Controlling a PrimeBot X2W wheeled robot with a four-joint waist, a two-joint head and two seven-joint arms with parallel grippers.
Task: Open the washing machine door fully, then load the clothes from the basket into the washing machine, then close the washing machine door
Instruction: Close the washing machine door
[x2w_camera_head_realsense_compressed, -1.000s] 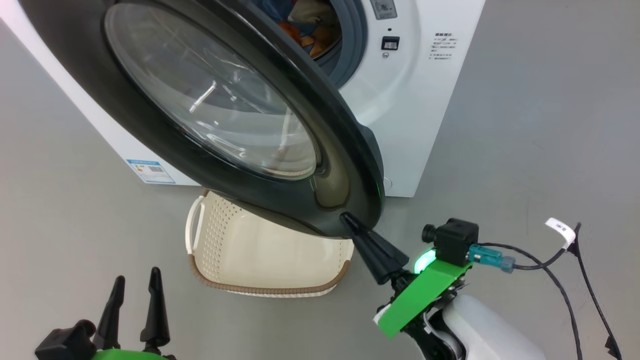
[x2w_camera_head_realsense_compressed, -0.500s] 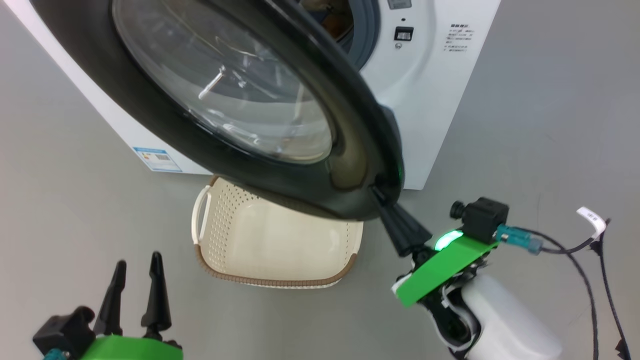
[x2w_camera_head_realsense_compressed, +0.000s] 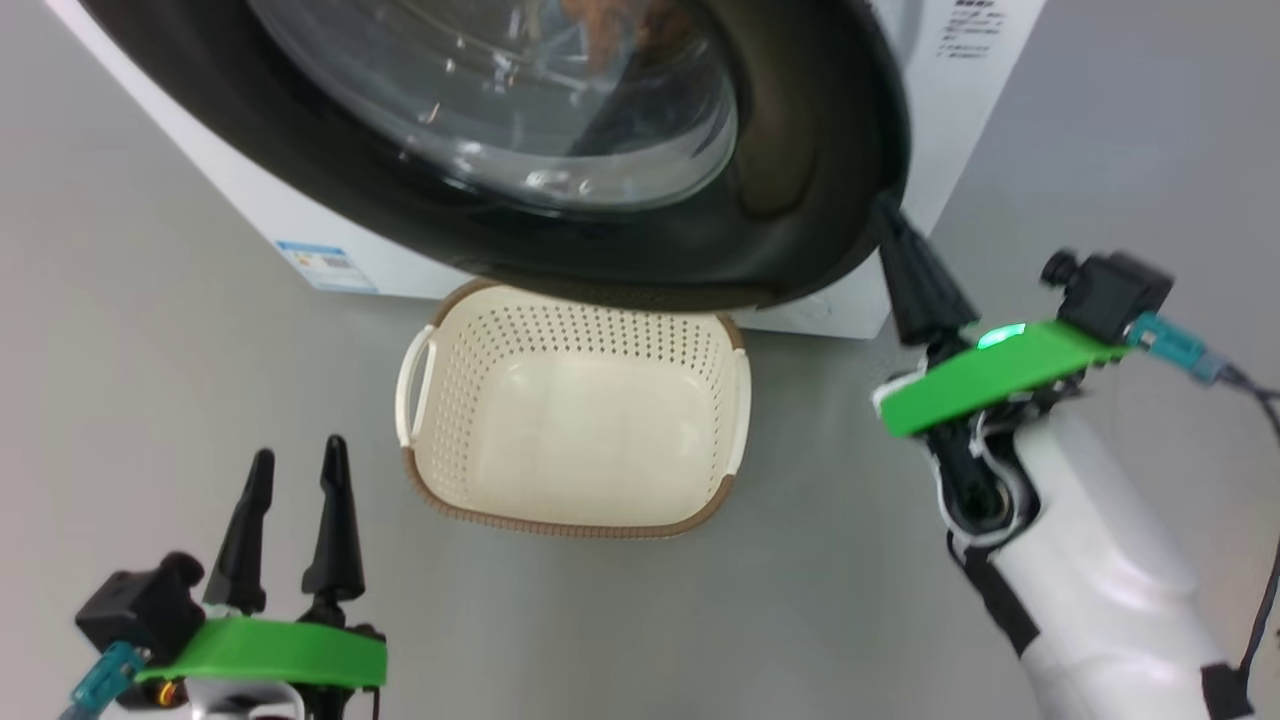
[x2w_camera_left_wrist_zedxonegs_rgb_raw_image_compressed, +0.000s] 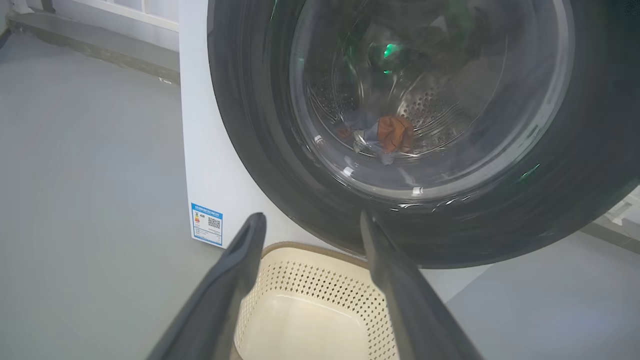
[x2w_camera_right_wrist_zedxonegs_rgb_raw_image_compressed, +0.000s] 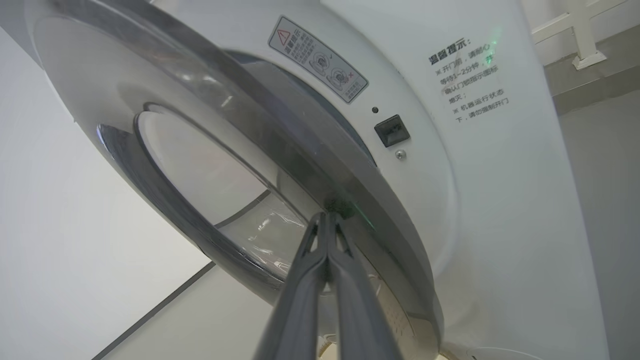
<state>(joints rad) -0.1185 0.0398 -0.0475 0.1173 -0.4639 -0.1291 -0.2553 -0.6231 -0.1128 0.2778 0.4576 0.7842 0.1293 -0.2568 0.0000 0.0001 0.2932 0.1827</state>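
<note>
Since the earlier frame the right gripper (x2w_camera_head_realsense_compressed: 888, 215), clenched on nothing, tips on the rim at upper right, has pushed the large round glossy black door (x2w_camera_head_realsense_compressed: 800, 130) partway toward the big white washing machine (x2w_camera_head_realsense_compressed: 930, 170). Orange-and-blue clothes (x2w_camera_left_wrist_zedxonegs_rgb_raw_image_compressed: 392, 135) lie behind its glass. Cream perforated plastic basket (x2w_camera_head_realsense_compressed: 560, 525), centre, long axis left-right. Lower left, left gripper (x2w_camera_head_realsense_compressed: 295, 455) released.

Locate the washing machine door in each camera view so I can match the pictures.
Head view: the door spans the top, overhanging the far rim of the basket.
Left wrist view: the door takes up the upper right, with the basket below it.
Right wrist view: the door sweeps from the upper left to the bottom centre, seen edge-on.
Shared landmark: the white washing machine behind the door.
</note>
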